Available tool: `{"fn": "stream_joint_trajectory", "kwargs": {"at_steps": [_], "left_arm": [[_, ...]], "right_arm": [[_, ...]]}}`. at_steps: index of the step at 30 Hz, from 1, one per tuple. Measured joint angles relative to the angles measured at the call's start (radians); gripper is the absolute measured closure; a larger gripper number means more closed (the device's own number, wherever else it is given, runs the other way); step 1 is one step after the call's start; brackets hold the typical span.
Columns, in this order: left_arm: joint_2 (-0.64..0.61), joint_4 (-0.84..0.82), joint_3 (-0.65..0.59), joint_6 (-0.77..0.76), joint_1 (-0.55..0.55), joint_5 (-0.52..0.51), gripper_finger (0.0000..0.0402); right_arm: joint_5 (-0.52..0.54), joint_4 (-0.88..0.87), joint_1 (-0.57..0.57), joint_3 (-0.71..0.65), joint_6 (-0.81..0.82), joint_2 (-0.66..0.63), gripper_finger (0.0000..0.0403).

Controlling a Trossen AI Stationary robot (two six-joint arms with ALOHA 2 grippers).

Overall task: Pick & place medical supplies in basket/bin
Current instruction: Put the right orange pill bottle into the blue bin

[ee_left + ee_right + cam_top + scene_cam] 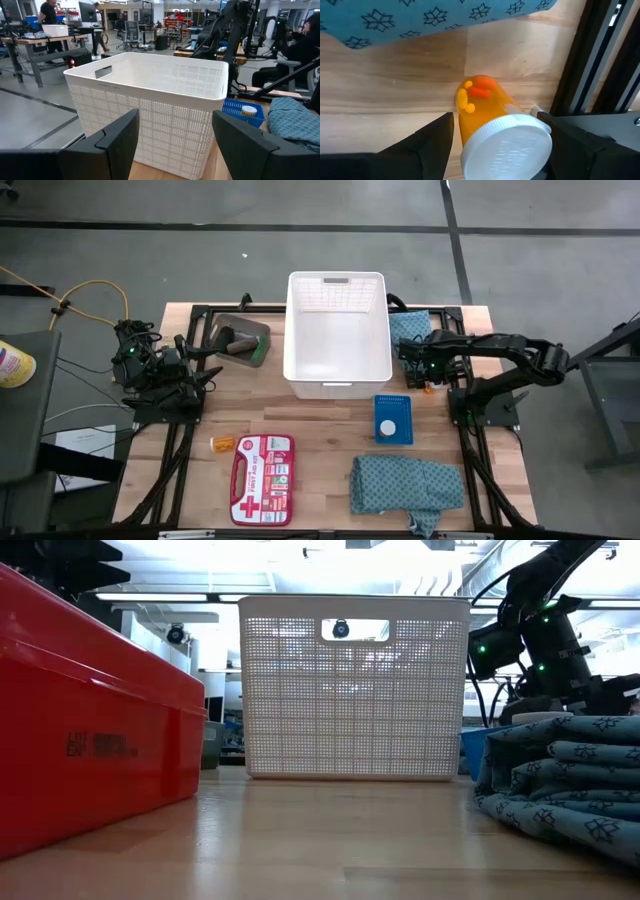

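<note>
An orange pill bottle [485, 107] with a white cap [507, 147] stands upright on the wood, next to a teal patterned cloth [420, 17]. My right gripper [495, 117] is open above it, a finger on each side; in the high view it [416, 370] is right of the white basket [337, 330]. My left gripper [175, 114] is open and waits left of the basket. The grey bin [243, 340] holds dark rolls and a green piece. A second teal cloth [405, 485] lies near the front edge. My right gripper comes at the orange bottle from above, straddling its cap end [520, 125]. One finger [580, 145] stands close against the cap's rim, and I cannot tell whether it touches. The other finger [427, 142] is apart from it. The bottle rests on the table.
A flat blue tray [393, 418] with a white round cap [387, 428] sits in front of the basket. A red first-aid case [262, 465] and a small orange bottle [222, 443] lie front left. The black frame rail [600, 55] runs close beside the bottle.
</note>
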Motion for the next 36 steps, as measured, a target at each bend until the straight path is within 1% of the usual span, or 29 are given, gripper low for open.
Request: {"fn": "stream_joint_trajectory", "kwargs": {"at_steps": [5, 13, 17, 26, 30, 36], "left_arm": [[0.000, 0.000, 0.000, -0.003, 0.000, 0.000, 0.0160], [0.000, 0.000, 0.000, 0.000, 0.000, 0.000, 0.0160], [0.000, 0.000, 0.000, -0.003, 0.000, 0.000, 0.0160], [0.000, 0.000, 0.000, -0.002, 0.000, 0.000, 0.0160], [0.000, 0.000, 0.000, 0.000, 0.000, 0.000, 0.0160], [0.000, 0.000, 0.000, 0.000, 0.000, 0.000, 0.0160]], "right_arm": [[0.003, 0.001, 0.000, 0.000, -0.002, 0.000, 0.0137], [0.004, 0.000, 0.000, 0.000, -0.002, 0.000, 0.0195], [0.005, 0.000, 0.000, 0.000, -0.003, 0.000, 0.0213], [0.012, 0.000, 0.000, 0.001, -0.005, 0.000, 0.0208], [0.000, 0.000, 0.000, 0.001, -0.006, -0.005, 0.0215], [-0.012, 0.000, 0.000, 0.001, -0.006, -0.071, 0.0217]]}}
